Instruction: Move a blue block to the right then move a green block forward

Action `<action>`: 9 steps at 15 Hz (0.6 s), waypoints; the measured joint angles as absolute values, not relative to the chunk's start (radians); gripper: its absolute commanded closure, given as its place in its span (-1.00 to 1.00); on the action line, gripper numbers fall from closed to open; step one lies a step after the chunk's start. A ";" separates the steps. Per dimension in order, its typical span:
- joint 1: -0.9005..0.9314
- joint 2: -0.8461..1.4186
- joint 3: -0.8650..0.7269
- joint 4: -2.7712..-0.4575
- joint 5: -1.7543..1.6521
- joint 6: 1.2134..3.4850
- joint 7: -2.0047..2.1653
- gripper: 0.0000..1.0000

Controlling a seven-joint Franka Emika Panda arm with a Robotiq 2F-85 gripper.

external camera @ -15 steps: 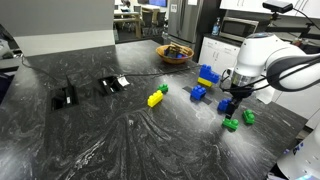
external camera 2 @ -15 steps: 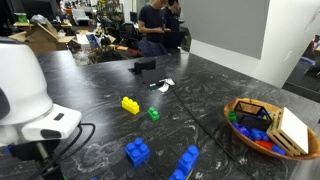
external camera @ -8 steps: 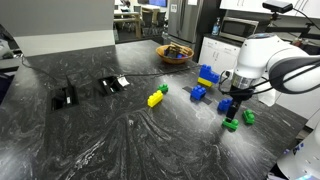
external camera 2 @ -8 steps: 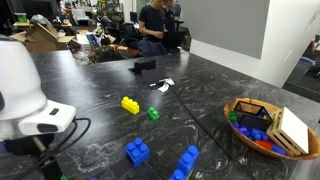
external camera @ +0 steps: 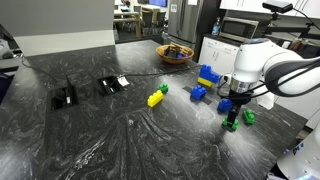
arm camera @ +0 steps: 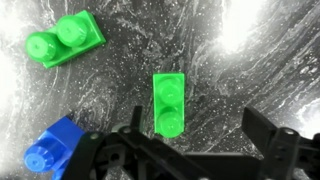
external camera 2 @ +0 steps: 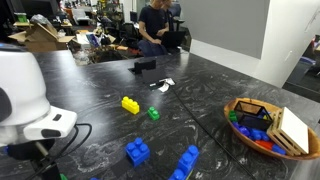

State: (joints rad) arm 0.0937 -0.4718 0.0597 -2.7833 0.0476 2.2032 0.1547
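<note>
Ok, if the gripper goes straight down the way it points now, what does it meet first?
Probably the small bright-green two-stud plastic brick, which lies between the fingers of the open gripper, nearer one finger. The height above it is unclear.

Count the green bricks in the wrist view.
2. The green block sits centre, between the jaws; another green brick sits upper left. Others may be off-frame.

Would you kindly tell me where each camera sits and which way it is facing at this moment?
Exterior view: sits across the table, faces the arm and gripper.
Exterior view: sits close beside the white arm, looks out over the table.
Wrist view: looks straight down; open gripper above the green block.
Shared: both exterior views show the yellow brick.
</note>
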 measured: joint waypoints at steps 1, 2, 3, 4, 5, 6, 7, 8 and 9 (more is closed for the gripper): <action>0.092 -0.458 0.060 -2.784 0.047 2.203 0.155 -1.00; 0.090 -0.446 0.060 -2.784 0.046 2.203 0.155 -1.00; 0.087 -0.434 0.060 -2.784 0.044 2.204 0.155 -1.00; 0.083 -0.424 0.060 -2.783 0.040 2.207 0.159 -1.00; 0.077 -0.415 0.060 -2.783 0.033 2.214 0.168 -1.00; 0.069 -0.409 0.060 -2.783 0.028 2.223 0.178 -0.99; 0.061 -0.405 0.059 -2.783 0.026 2.236 0.186 -0.72; 0.053 -0.403 0.059 -2.782 0.026 2.247 0.194 -0.45; 0.046 -0.402 0.058 -2.782 0.026 2.260 0.201 -0.33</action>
